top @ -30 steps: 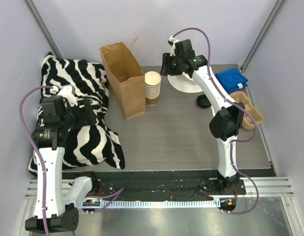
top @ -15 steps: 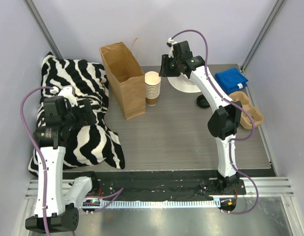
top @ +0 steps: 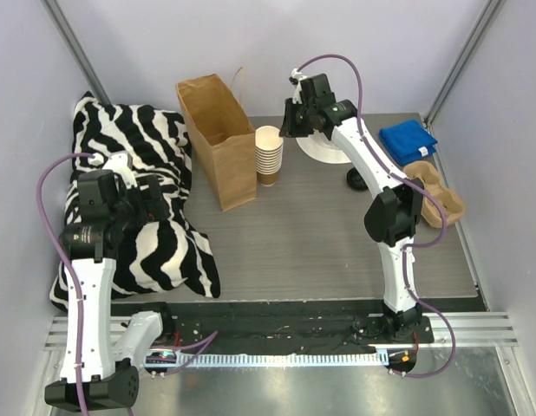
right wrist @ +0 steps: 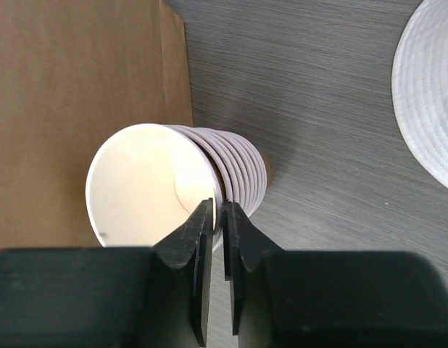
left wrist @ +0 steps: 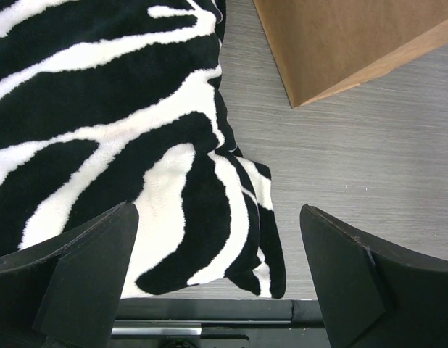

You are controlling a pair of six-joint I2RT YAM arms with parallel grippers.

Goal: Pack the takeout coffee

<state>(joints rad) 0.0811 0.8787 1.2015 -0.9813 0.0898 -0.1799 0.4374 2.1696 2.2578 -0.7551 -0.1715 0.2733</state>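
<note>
No takeout coffee with a lid on shows in any view. A stack of lidless cream cups [top: 269,156] stands beside the brown paper bag [top: 216,139]. My right gripper [top: 288,121] hangs over that stack. In the right wrist view its jaws [right wrist: 217,206] are pinched on the near rim of the top cup [right wrist: 144,185], one finger inside and one outside. My left gripper [left wrist: 218,212] stands wide open with nothing between its fingers, above the zebra cushion [left wrist: 101,109] at the table's left.
A white plate [top: 324,149] lies behind the right arm, and a loose black lid [top: 358,178] lies right of it. A blue cloth [top: 408,140] and a tan pulp cup tray [top: 437,195] sit at the right edge. The bag stands open-topped.
My right gripper has barely moved beside the cup stack, and its jaws have closed in on the top cup's rim. The left arm has not moved.
</note>
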